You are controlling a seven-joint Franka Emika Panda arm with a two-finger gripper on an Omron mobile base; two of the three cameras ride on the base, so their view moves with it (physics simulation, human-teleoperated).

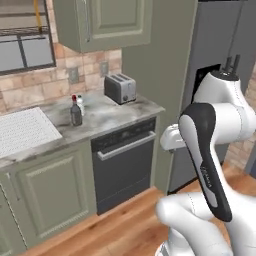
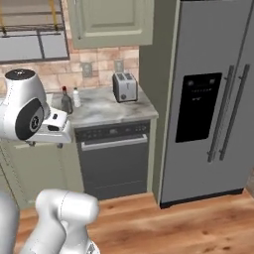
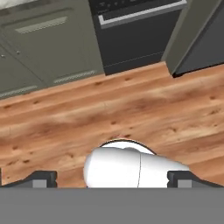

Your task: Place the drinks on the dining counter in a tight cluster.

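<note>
Claw: the two-finger gripper (image 3: 112, 178) hangs with its dark tips far apart at the two lower corners of the hand view, nothing between them; it looks straight down.
Below the claw: warm brown wood-plank floor (image 3: 131, 105), with the black dishwasher front (image 3: 131, 30) and grey-green cabinet doors (image 3: 48, 43) at the top of that view.
Drinks in sight: a short dark grey bottle with a red cap (image 1: 75, 112) and a small white bottle (image 1: 81, 104) just behind it, both upright, close together on the marble kitchen worktop (image 1: 115, 117).
Neighbour: a silver two-slot toaster (image 1: 120, 88) stands well to their right by the wall.
Deciding relation: the bottles lie up and forward of the claw, to its left, above the cabinet line; the claw is low and aimed at the floor, so my judgement is it must rise and tip forward to meet their vertical axis from the side.
Stage: judged early; no bottle is gripped.
Dining counter: I cannot tell where it stands.
</note>
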